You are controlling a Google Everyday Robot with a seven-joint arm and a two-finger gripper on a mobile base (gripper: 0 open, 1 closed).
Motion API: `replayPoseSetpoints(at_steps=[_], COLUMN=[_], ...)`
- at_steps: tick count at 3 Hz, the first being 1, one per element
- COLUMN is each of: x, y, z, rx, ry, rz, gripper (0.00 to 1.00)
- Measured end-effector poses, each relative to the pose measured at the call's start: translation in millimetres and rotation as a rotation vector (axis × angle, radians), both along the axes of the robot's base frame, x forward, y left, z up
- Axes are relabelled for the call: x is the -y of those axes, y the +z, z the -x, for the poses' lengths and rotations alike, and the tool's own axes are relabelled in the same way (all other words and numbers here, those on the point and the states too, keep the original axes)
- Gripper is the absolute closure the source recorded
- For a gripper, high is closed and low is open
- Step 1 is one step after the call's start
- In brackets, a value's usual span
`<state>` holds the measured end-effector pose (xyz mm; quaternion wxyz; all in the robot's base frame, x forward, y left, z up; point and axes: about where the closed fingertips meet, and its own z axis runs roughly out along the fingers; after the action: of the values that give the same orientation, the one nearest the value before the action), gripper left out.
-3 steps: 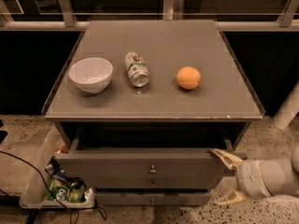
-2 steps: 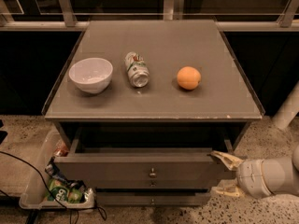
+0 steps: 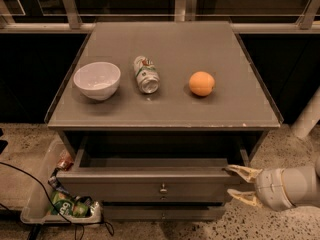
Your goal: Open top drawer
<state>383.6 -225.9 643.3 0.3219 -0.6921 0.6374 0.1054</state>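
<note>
The top drawer is a grey front with a small brass knob at its centre. It stands pulled part way out of the cabinet, and its dark box interior shows. My gripper is at the right end of the drawer front, coming in from the right. Its two pale fingers are a little apart, one fingertip by the front's top corner and the other by its lower corner. It has closed on the drawer front.
On the cabinet top sit a white bowl, a can lying on its side and an orange. A lower drawer is shut. A plastic bin with packets and a black cable lie on the floor at left. A white post stands at right.
The top drawer has slid a little further out toward the camera. My gripper has moved with it, staying at the front's right end.
</note>
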Motion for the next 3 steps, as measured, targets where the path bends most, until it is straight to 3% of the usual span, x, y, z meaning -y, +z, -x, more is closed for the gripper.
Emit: replayPoseSetpoints(at_steps=[3], x=[0.0], y=[16.3], z=[-2.9], rx=[0.000], ry=[0.000], rz=[0.000], gripper=[1.00])
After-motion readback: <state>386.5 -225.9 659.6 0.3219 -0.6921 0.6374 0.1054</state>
